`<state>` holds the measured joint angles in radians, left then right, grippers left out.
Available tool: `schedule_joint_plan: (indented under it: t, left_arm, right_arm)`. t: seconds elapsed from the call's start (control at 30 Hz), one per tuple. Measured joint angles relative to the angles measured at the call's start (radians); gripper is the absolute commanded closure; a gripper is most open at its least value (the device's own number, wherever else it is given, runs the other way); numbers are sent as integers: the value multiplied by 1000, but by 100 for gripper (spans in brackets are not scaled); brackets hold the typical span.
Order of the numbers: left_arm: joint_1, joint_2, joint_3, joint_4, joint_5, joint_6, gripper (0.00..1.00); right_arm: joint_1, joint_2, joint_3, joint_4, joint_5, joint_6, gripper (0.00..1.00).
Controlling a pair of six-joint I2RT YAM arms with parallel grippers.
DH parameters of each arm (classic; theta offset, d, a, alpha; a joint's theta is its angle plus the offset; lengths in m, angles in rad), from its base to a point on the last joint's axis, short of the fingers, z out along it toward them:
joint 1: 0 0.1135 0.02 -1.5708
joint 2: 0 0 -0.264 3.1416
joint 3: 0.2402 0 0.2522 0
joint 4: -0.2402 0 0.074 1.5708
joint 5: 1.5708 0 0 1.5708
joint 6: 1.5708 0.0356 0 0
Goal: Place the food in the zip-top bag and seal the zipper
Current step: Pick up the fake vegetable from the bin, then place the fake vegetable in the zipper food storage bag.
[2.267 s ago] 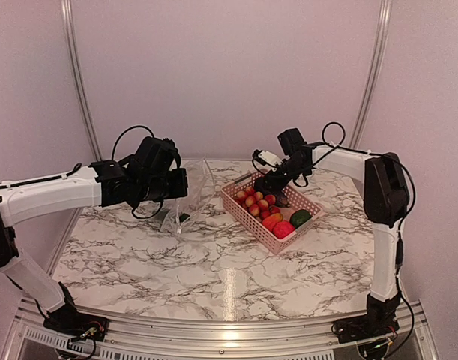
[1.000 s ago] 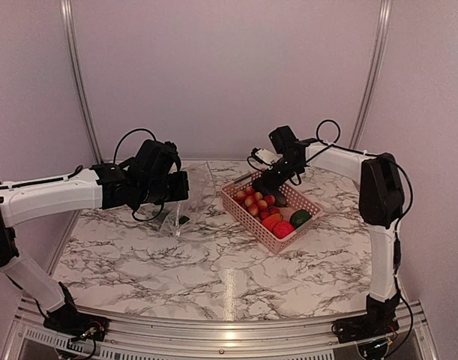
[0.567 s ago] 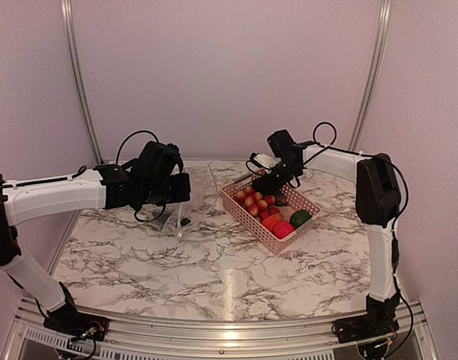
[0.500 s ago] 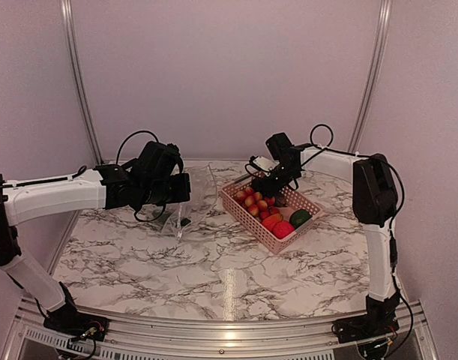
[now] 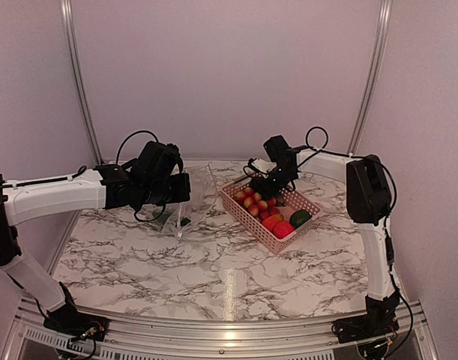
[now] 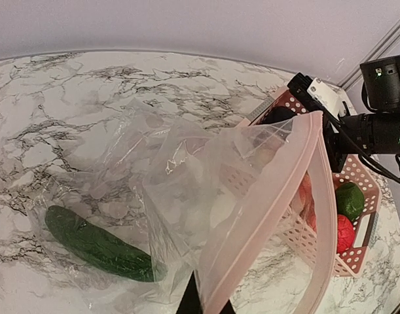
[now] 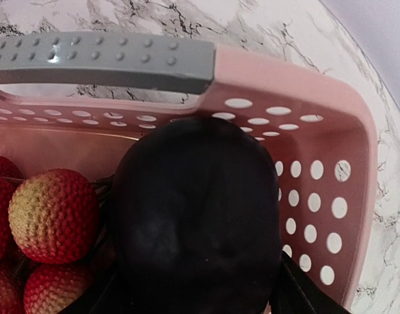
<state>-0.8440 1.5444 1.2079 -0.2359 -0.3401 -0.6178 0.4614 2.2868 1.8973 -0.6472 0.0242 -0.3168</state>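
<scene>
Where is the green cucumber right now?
The cucumber lies at lower left of the left wrist view, inside the zip-top bag on the marble table, left of the pink basket.

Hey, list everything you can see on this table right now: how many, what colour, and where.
zip-top bag: one, clear, held up open to the left of the basket
zipper: one, pinkish strip, along the bag's open mouth
cucumber: one, green, lying inside the bag at its bottom
basket: one, pink with a grey handle, right of centre on the table
eggplant: one, dark, at the basket's far end
small round fruits: many, red-yellow, in the basket beside the eggplant
green vegetable: one, in the basket's near end
red piece: one, in the basket next to the green vegetable
table: one, white-grey marble
left pincer: black, clamped on the bag's mouth edge
right pincer: black, closed around the eggplant
</scene>
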Motion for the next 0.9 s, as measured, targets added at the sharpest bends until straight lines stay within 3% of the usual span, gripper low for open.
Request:
schedule_joint_plan:
  t: [0.2,0.23,0.3,0.47,0.63,0.8,0.9]
  left_arm:
    - [0,0,0,0,2,0,100]
    - [0,0,0,0,4,0,100]
    - [0,0,0,1,8,-1,100]
    - [0,5,1,12,27,-9,100]
    - [0,17,2,30,54,-30,100]
    - [0,18,10,52,84,-57,100]
    - [0,18,21,76,109,-83,100]
  right_arm:
    - [-1,-118,-63,-1,-18,7,56]
    - [-1,-237,-89,0,-55,10,57]
    - [-1,-286,-99,22,-93,10,59]
    - [4,-494,-197,76,-343,32,64]
    - [42,-599,-282,220,-647,91,64]
    - [111,-587,-318,388,-886,224,64]
    - [151,-544,-321,578,-1003,389,64]
